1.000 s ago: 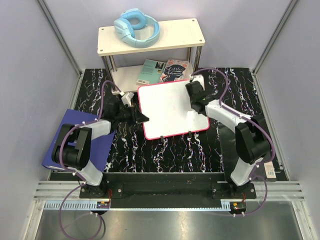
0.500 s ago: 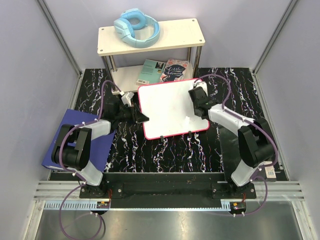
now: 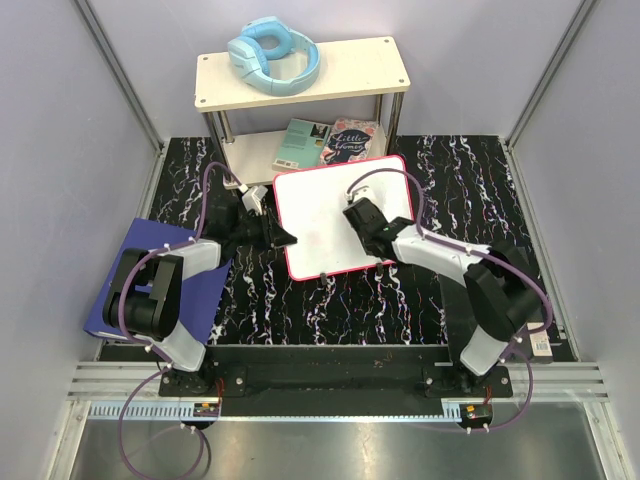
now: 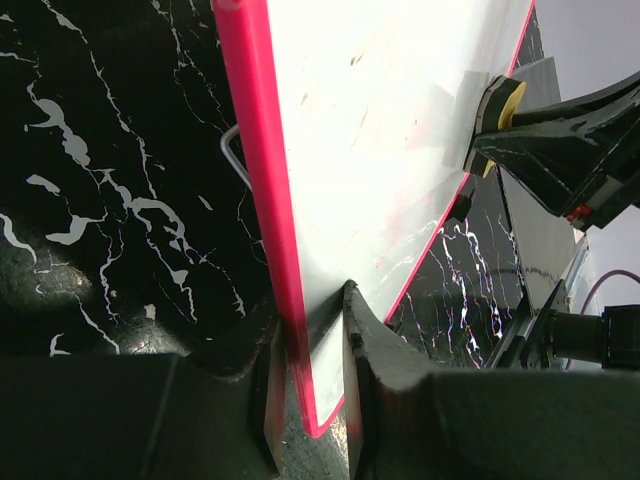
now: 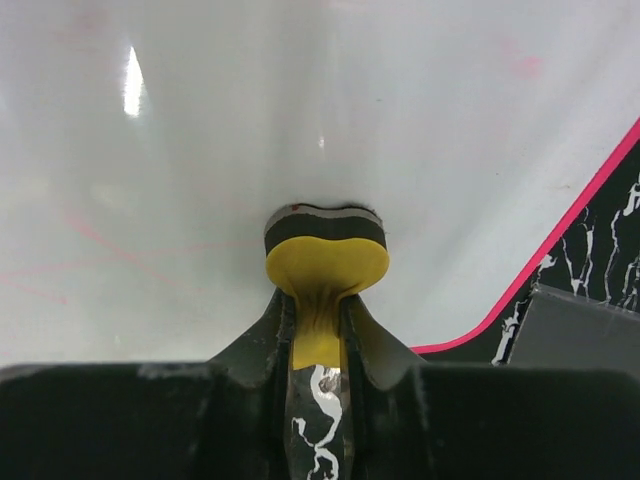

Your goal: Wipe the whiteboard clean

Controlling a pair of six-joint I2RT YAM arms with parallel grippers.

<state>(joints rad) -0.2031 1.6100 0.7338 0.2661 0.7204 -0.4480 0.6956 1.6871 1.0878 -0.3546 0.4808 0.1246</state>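
The whiteboard (image 3: 320, 205), white with a pink-red frame, lies tilted on the black marbled table. My left gripper (image 3: 283, 237) is shut on its left edge; in the left wrist view the frame (image 4: 262, 180) runs between the two fingers of the left gripper (image 4: 308, 370). My right gripper (image 3: 357, 215) is over the board's near right part, shut on a yellow eraser (image 5: 325, 255). The eraser's dark felt face presses against the white surface (image 5: 300, 110). Faint red streaks (image 5: 90, 235) show to the eraser's left. The left wrist view also catches the eraser (image 4: 500, 100) against the board.
A cream shelf (image 3: 350, 70) with blue headphones (image 3: 272, 55) stands at the back, and two books (image 3: 325, 142) lie beneath it just beyond the board. A blue binder (image 3: 165, 285) lies under the left arm. Grey walls close in both sides.
My right gripper has slid the eraser from the board's far right part leftward and nearer, to its near right part. The left gripper and the board have stayed put.
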